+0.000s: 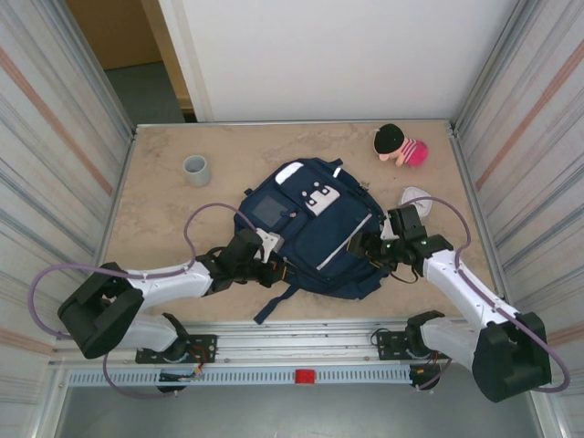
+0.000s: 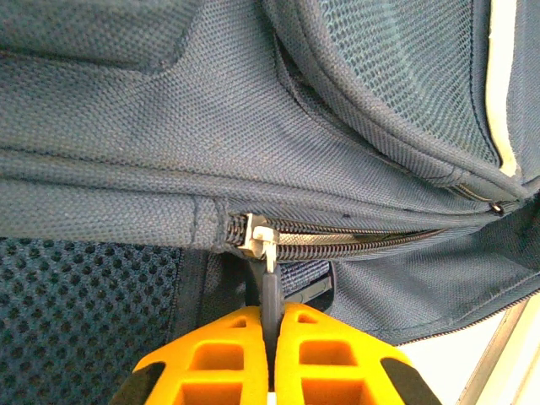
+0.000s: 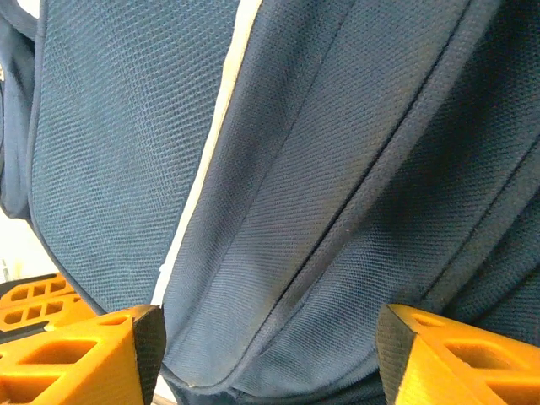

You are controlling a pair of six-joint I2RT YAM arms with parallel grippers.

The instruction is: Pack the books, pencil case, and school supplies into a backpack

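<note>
Counter is carrying the backpack, which is lying flat at its middle, front pocket up, one strap trailing off the backpack's near edge. Left end effector is sitting at the backpack's near-left edge, clamped tight on the zipper pull, with the slider at one end of its track. Right end effector is hovering at the backpack's right flank, jaws standing wide, gripping nothing. Risk, as I'm judging it: with nothing bracing the right side, a tug is likely dragging the whole bag rather than running the zipper, and the thin pull may be slipping free. Room: open counter left of the backpack, right arm crowding its right, grey cup far-left, plush toy beyond its far-right corner.
</note>
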